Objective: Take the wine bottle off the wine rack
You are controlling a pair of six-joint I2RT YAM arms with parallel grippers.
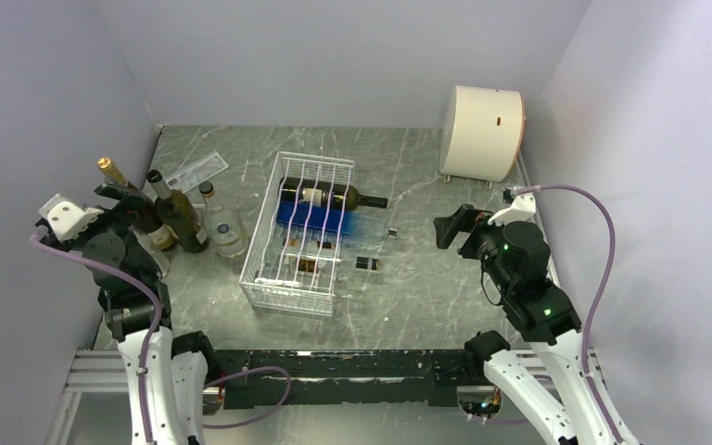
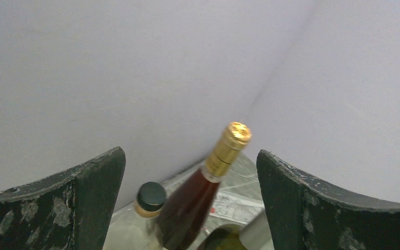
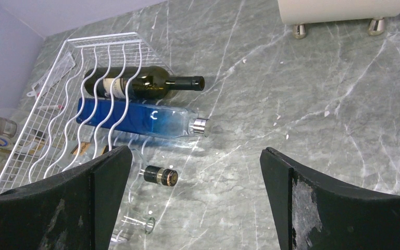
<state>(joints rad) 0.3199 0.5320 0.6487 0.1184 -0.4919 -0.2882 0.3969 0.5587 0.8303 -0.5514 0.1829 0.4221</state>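
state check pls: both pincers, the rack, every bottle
Left pincer: open, empty.
Right pincer: open, empty.
Rack: flat on table, four bottles in it.
Green bottle: lying in rack, capped, neck poking out.
Blue bottle: lying in rack, capped.
Clear bottle: lying in rack, capped, neck poking out.
Gold-cap bottle: standing off rack, capped.
Dark bottle: standing off rack, capped.

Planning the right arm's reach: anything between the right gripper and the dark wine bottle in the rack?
Nothing visible. Only bare table separates the right gripper from the wine bottle, whose neck pokes out of the rack toward it. Rack wires cross its body; a blue bottle lies alongside.
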